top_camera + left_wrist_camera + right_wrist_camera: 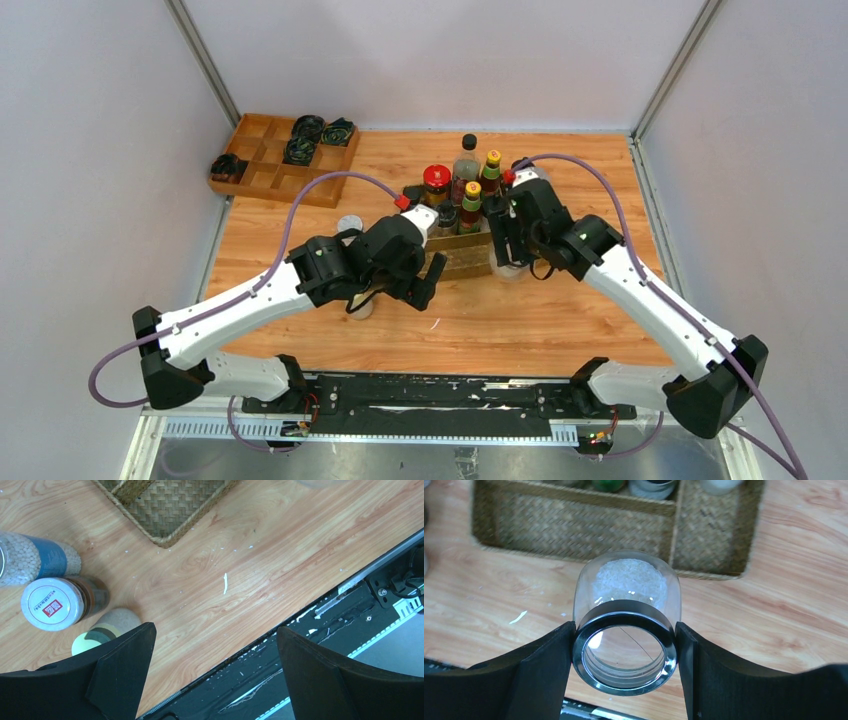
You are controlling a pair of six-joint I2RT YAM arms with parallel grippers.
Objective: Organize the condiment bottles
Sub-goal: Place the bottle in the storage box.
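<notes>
My right gripper (625, 632) is shut on a clear glass shaker (626, 605) with a silver cap and white grains inside. It holds the shaker above the table just in front of the woven tray (574, 527); in the top view the gripper (510, 245) is at the tray's right end. Several bottles stand in the tray's back part, among them a red-capped jar (436, 181) and a yellow-capped bottle (491, 168). My left gripper (215, 675) is open and empty above the table's near edge. To its left stand three bottles: a blue-labelled one (35, 560), a white-lidded one (52, 605) and a pale green-capped one (92, 637).
A wooden compartment box (262, 172) with dark coils sits at the back left. The tray's front compartments (709, 535) show bare weave. The black rail (350, 595) runs along the table's near edge. A silver-capped bottle (349, 222) stands behind my left arm.
</notes>
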